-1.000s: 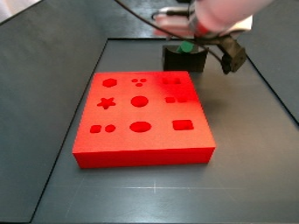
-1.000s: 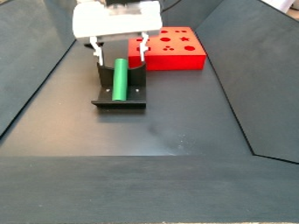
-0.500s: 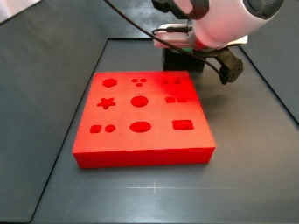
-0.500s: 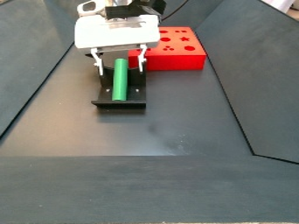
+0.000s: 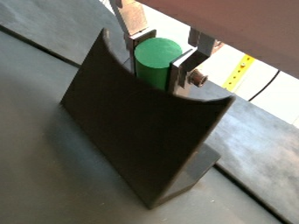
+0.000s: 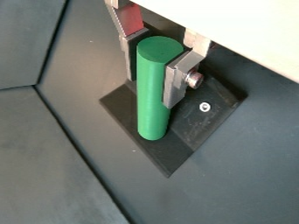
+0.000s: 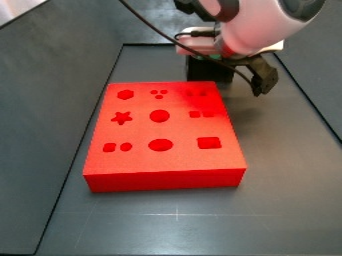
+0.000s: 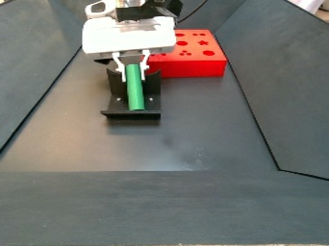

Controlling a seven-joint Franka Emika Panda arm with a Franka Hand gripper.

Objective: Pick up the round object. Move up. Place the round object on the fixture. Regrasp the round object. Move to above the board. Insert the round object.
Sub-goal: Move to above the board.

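The gripper (image 6: 153,54) stands low over the fixture, its flat silver fingers (image 6: 180,73) with dark pads pressed against both sides of the upper end of the smooth green cylinder peg (image 6: 155,90), so the jaws are closed on it; both wrist views show this (image 5: 158,54). The peg (image 8: 131,88) stands upright inside the curved wall of the small dark grey-black fixture block (image 8: 133,111), resting on it. In a wrist view the fixture's curved wall (image 5: 131,122) fills the foreground with the peg's round end (image 5: 158,58) behind it. In a side view the gripper (image 7: 225,70) hides the peg. The large flat red board (image 7: 162,136) with shaped cut-out holes sits just beside the fixture (image 7: 205,68), on the dark floor (image 8: 193,144).
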